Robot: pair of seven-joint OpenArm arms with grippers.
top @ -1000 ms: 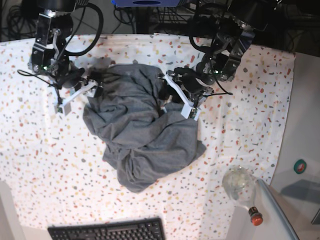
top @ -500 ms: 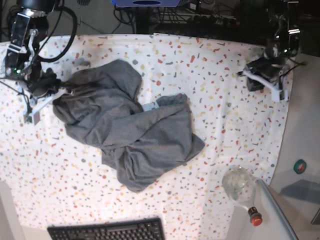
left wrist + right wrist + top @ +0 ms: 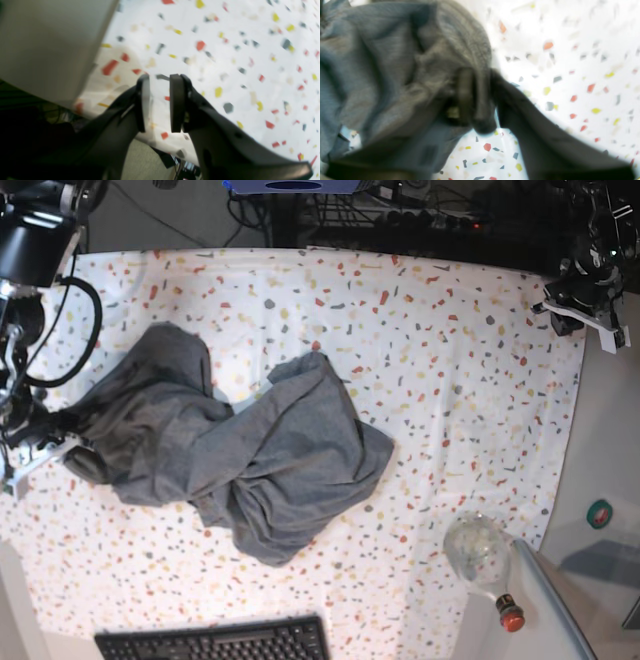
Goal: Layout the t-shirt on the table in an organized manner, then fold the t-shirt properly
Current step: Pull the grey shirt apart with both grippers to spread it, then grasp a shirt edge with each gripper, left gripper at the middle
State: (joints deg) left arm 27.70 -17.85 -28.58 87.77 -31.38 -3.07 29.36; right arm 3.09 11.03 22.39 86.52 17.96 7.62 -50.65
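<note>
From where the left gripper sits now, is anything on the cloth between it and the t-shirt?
Nothing visible. The left gripper hangs empty at the table's far corner, and only bare speckled cloth lies between it and the t-shirt. The bottle stands off that path, at the near edge.

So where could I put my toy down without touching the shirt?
Bare table lies between the t-shirt and the far-right edge, and along the top. The lower right is crowded by a bottle, the bottom by a keyboard.
</note>
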